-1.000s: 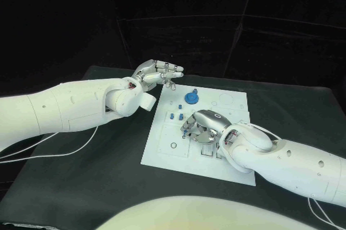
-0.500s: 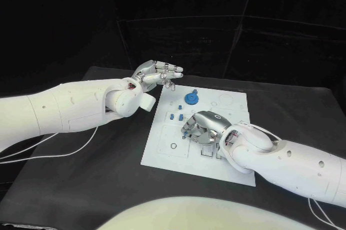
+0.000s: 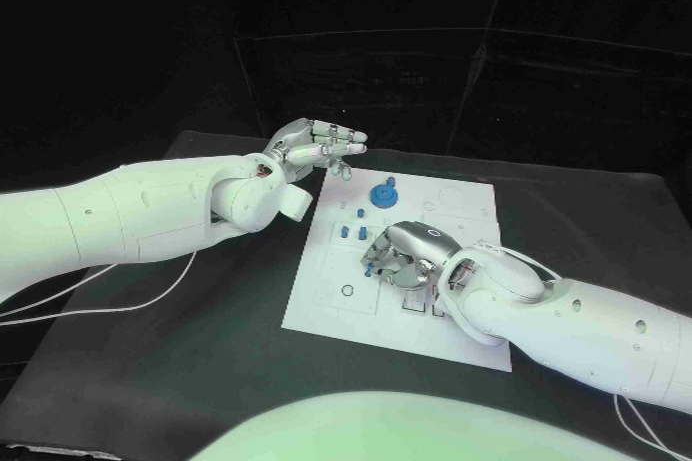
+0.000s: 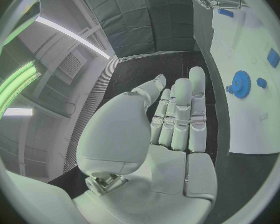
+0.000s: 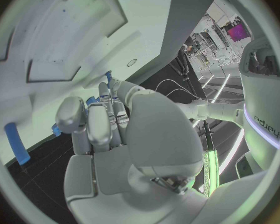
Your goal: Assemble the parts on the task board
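The right robot hand [image 3: 407, 253] hangs low over the middle of the white task board [image 3: 325, 306], its fingers curled downward around a small blue part [image 3: 374, 271] that shows at its fingertips; the right wrist view shows blue between those fingertips [image 5: 106, 92], though whether the part is truly gripped cannot be told. The left robot hand [image 3: 310, 146] hovers above the board's far left corner, holding nothing, its fingers [image 4: 184, 109] straight and side by side. Just beyond the right hand stands a blue gear [image 3: 384, 195], with small blue pegs [image 3: 349, 231] near it. The board lies on the black counter [image 3: 173, 361].
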Available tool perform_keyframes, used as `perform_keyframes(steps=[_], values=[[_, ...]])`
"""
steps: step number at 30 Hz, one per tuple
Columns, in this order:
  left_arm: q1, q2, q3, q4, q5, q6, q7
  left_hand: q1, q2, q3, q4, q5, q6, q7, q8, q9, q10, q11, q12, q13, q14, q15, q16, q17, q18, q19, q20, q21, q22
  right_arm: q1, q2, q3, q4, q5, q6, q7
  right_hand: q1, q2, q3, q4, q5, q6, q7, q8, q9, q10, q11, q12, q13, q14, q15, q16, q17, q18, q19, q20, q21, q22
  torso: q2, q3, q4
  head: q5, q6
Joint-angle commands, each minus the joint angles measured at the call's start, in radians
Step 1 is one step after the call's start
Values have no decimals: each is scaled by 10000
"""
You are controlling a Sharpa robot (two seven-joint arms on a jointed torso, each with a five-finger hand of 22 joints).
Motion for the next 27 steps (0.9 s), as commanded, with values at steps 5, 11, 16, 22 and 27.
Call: perform_keyframes(steps=[5, 11, 16, 22, 27], values=[[17, 1, 8, 10, 2, 139, 19, 93, -1, -28, -55, 42, -80, 1, 69, 7, -72, -32, 36, 11, -52, -15, -9, -15, 135, -61, 18, -54, -16, 6, 13, 1, -31, -50, 129, -18, -100, 6, 24, -44, 45, 19, 53, -49, -9, 49, 33, -32, 9, 190, -55, -7, -8, -124, 57, 5, 55, 6, -5, -2, -4, 14, -14], [17, -12, 8, 20, 2, 145, 9, 93, -1, -28, -55, 42, -80, 1, 69, 7, -72, -32, 36, 11, -52, -15, -9, -15, 135, -61, 18, -54, -16, 6, 16, 1, -78, -356, 352, -233, -114, -8, 21, -62, 45, 12, 55, -52, -10, 47, 36, -39, 10, 187, -53, -14, -22, -124, 55, 8, 61, 10, -4, -3, -1, 22, -28], [19, -26, 8, 17, 2, 142, 3, 93, -1, -28, -55, 42, -80, 1, 69, 7, -72, -32, 36, 11, -52, -15, -9, -15, 135, -61, 18, -54, -16, 6, 23, 0, -97, -529, 643, -367, -165, -57, -10, -85, 27, 11, 58, -52, -9, 53, 39, -47, 13, 182, -48, -20, -41, -122, 43, 15, 67, 8, -4, -10, 1, 23, -49], [20, -23, 8, 25, 2, 152, 17, 89, 1, -36, -58, 42, -88, 3, 74, 7, -82, -30, 47, 11, -56, -14, -7, -20, 135, -61, 18, -56, -18, 6, 64, -1, -80, -570, 674, -361, -299, -118, -83, -81, 7, -19, 69, -64, -14, 30, 54, -81, 10, 175, -34, -28, -65, -118, 15, 29, 68, -7, -2, -1, -1, 32, -55], [20, -19, 8, 24, 2, 151, 16, 89, 1, -36, -58, 42, -88, 3, 74, 7, -82, -30, 47, 11, -56, -14, -7, -20, 135, -61, 18, -56, -18, 5, 87, -1, -56, -529, 664, -317, -389, -151, -142, -66, -13, -35, 70, -67, -15, 20, 58, -100, 10, 172, -28, -29, -76, -116, 0, 38, 67, -15, -9, -4, -2, 28, -67]])
